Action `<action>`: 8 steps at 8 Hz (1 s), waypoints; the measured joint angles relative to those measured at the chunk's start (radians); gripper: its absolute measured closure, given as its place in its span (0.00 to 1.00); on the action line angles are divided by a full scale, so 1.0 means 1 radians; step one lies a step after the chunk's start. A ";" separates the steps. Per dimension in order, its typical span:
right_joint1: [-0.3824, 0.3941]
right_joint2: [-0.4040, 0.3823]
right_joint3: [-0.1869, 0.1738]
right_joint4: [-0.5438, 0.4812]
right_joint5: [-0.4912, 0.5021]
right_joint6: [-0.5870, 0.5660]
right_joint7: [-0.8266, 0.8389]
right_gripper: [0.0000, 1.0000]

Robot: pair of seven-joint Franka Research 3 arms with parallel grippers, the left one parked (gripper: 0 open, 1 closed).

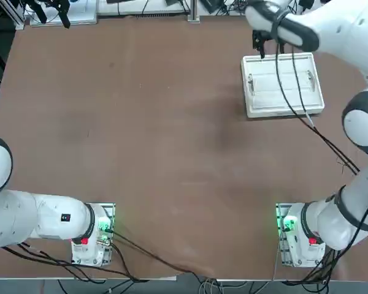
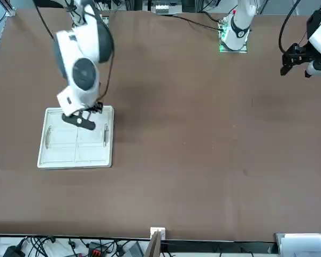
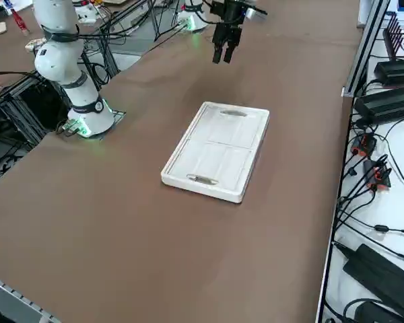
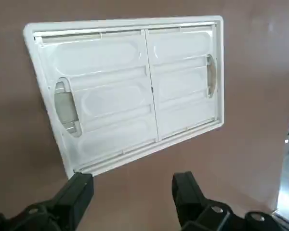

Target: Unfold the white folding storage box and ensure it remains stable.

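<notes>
The white folding storage box [image 4: 130,91] lies collapsed as a flat white slab on the brown table [image 1: 141,135], its raised rim framing the folded-in panels. The two large wall panels meet along a seam down the middle of the slab, each moulded with long rounded recesses. An oval handle hole shows near each short end, one of them looking greyish through the opening in the wrist view. The corners are rounded and the rim looks intact all round. The right gripper [image 4: 130,195] hangs in the air above the table, pointing down, with its two black fingers [image 4: 77,195] spread apart and nothing between them. The box sits below the gripper and slightly ahead of the fingertips, one long edge nearest them, with no contact visible. From the side view, the gripper [image 3: 223,52] is clearly raised off the box [image 3: 215,151].
</notes>
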 joint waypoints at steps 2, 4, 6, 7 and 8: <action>0.023 0.042 0.000 0.001 -0.046 0.000 0.006 0.00; 0.046 0.078 0.000 0.000 -0.071 -0.002 0.005 0.00; 0.106 0.158 -0.001 0.001 -0.115 0.001 0.052 0.00; 0.126 0.208 -0.001 0.014 -0.132 0.016 0.117 0.00; 0.136 0.261 -0.001 0.054 -0.141 0.029 0.143 0.00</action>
